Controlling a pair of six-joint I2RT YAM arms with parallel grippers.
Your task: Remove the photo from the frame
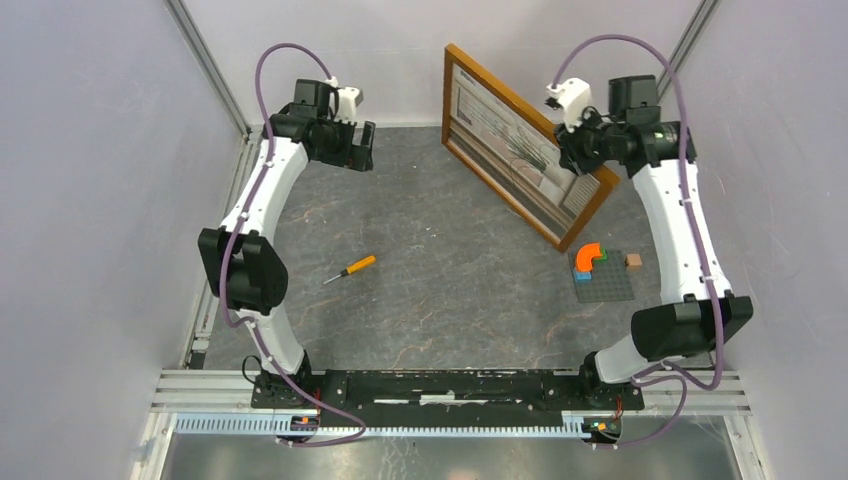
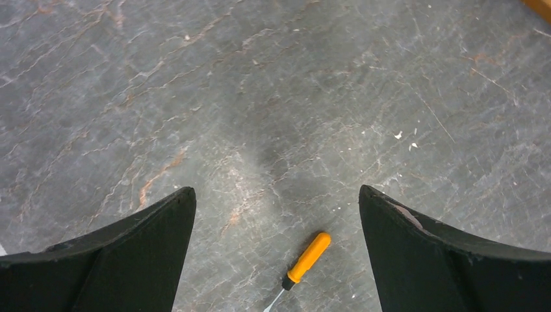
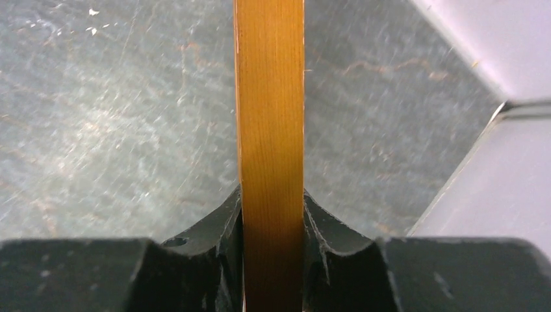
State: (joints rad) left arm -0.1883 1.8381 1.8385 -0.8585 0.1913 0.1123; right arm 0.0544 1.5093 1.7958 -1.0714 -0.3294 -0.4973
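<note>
Right gripper (image 3: pixel 271 211): jaws closed on the upper edge of the frame (image 1: pixel 505 90), with the moulding clamped between both fingers. The frame stands tilted on the table (image 1: pixel 450 310) at far right, its lower corner near a grey baseplate (image 1: pixel 612 285) carrying small blocks. The photo (image 1: pixel 505 150) sits inside the frame, facing the arms; whether glass covers it is unclear from above. Left gripper (image 2: pixel 278 195): jaws wide, holding nothing, above the table and well apart from the frame. An orange-handled screwdriver (image 1: pixel 352 268) lies mid-table

Left arm (image 1: pixel 255 200) raised over the tabletop's (image 1: pixel 450 300) far left corner, left gripper (image 1: pixel 362 150) spread wide, holding nothing, right arm (image 1: pixel 680 215) at the far right, right gripper (image 1: pixel 575 155) clamped on the frame (image 3: pixel 269 97) edge.
</note>
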